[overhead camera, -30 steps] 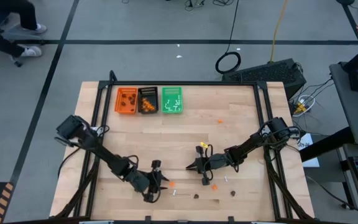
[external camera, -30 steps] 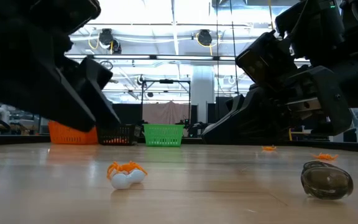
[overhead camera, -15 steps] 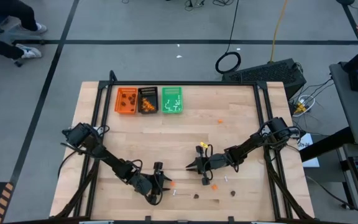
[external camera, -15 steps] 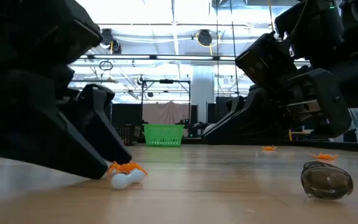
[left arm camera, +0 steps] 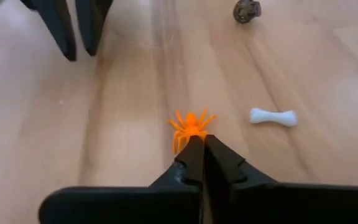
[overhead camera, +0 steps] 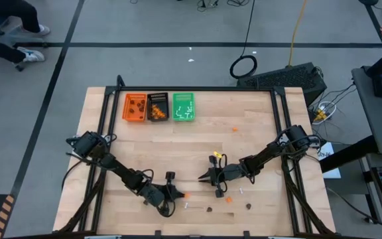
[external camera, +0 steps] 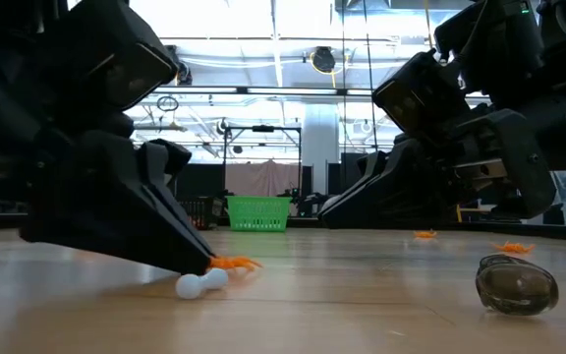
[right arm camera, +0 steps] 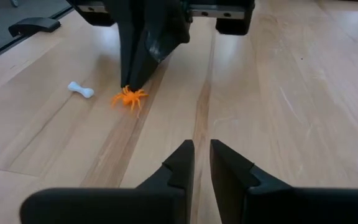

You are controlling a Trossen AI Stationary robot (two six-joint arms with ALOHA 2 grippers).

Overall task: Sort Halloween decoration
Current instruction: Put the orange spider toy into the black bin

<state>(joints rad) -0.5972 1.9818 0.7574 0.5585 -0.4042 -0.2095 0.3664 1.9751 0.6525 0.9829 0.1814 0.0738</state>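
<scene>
Three trays (overhead camera: 156,107) – two arms (overhead camera: 121,174) – trinkets too small to count.

No legible text or labels anywhere
</scene>
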